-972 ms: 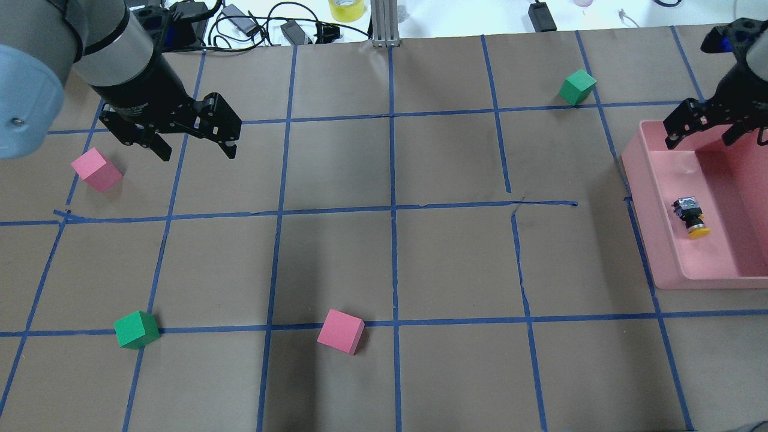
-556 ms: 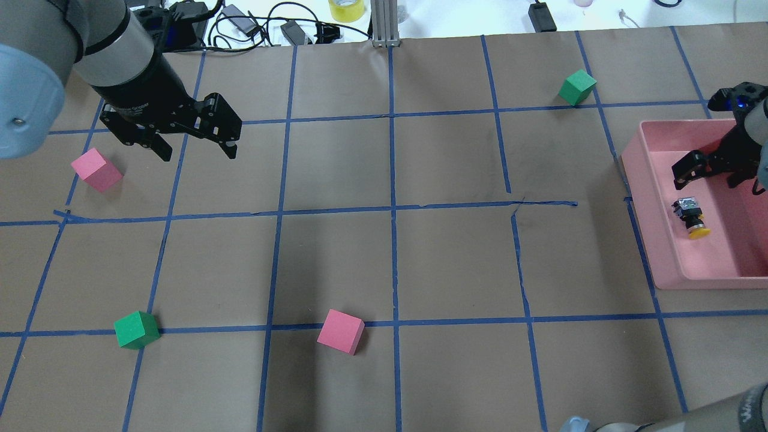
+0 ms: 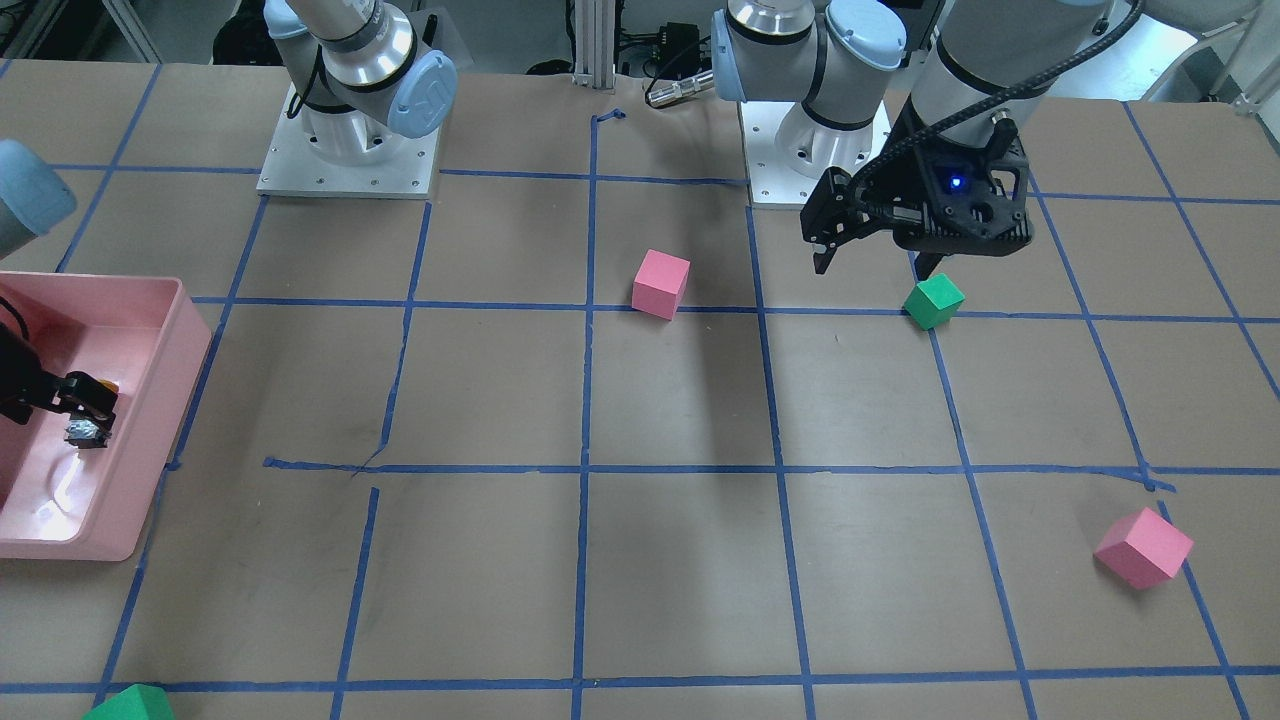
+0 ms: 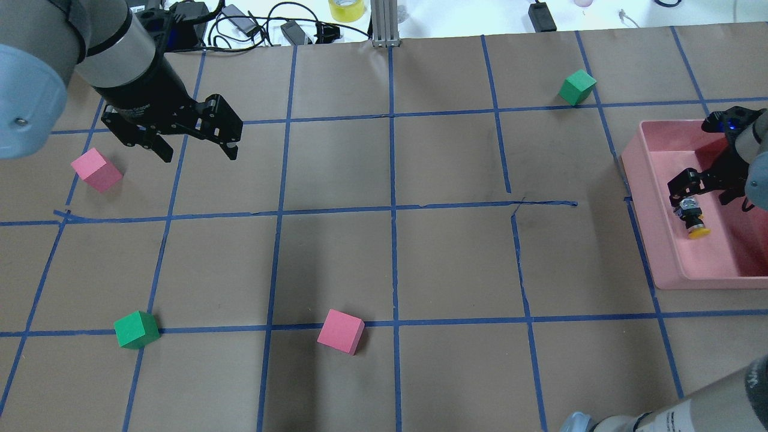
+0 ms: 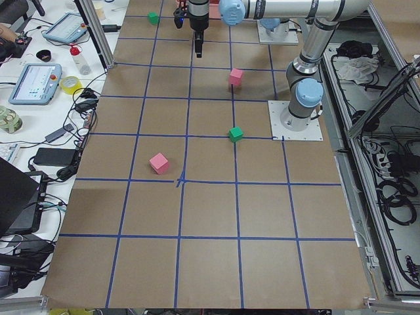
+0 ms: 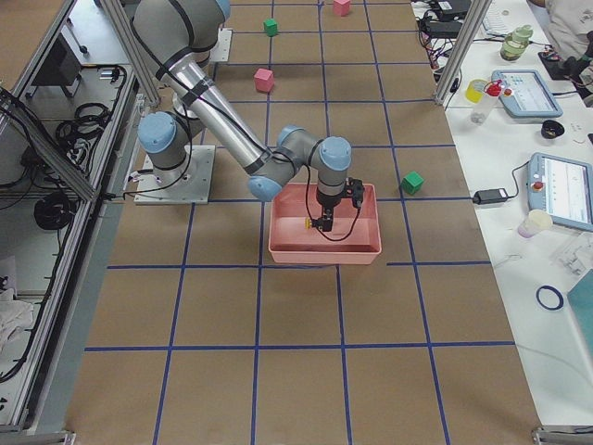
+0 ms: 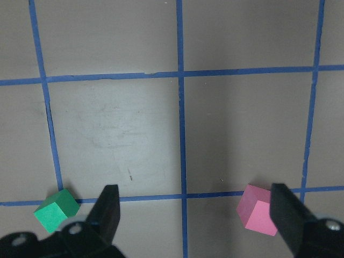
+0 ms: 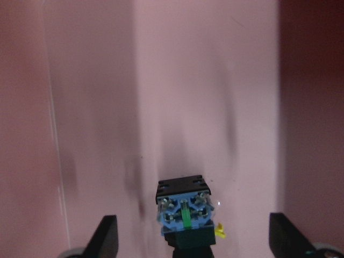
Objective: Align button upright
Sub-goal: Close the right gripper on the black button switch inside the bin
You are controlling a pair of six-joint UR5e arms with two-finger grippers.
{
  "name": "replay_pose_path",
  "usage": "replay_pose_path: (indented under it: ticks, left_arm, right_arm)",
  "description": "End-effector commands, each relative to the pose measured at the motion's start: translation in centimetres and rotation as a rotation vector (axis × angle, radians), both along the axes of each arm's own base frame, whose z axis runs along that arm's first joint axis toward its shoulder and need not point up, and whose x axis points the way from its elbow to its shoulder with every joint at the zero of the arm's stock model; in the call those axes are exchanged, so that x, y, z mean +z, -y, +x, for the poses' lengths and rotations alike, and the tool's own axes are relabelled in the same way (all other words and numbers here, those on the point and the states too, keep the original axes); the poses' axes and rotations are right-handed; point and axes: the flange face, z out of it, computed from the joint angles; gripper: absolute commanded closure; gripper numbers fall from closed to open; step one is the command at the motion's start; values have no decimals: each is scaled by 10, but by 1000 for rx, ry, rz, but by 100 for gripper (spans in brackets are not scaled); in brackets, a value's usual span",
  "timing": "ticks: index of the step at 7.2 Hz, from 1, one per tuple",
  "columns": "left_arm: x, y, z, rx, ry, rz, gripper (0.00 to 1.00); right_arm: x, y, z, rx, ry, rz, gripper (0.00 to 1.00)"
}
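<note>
The button (image 4: 693, 217) lies on its side on the floor of the pink tray (image 4: 654, 252), at the robot's right end of the tabletop (image 4: 390, 258). Its yellow cap points toward the robot and its grey contact block points away. The right hand (image 4: 702, 193) is lowered into the tray over the block end, with its two fingers (image 8: 106, 236) spread wide. In the wrist view the button sits in the gap between them, with clear pink floor on either side. From above, the nearer finger looks very close to the block, though I can't quite say whether it touches.

Well apart, the left hand (image 4: 197, 153) hangs above the tabletop with its fingers also spread and nothing in them, a pink cube (image 4: 96, 170) near it. A green cube (image 4: 137, 329) and another pink cube (image 4: 341, 331) rest closer to the robot, and a second green cube (image 4: 577, 87) sits beyond the tray.
</note>
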Motion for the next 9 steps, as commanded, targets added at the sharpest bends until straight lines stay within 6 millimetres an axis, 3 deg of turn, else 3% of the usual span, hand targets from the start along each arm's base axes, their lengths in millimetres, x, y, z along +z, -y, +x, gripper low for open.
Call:
replay_pose_path:
  ticks: [1,9]
  left_arm:
    - [-1,0,0,-2,1,2,0]
    - [1,1,0,-2,0,-6,0]
  right_arm:
    - [-5,0,0,0,8,6,0]
    - [-28,-6,5,-1,42,40,0]
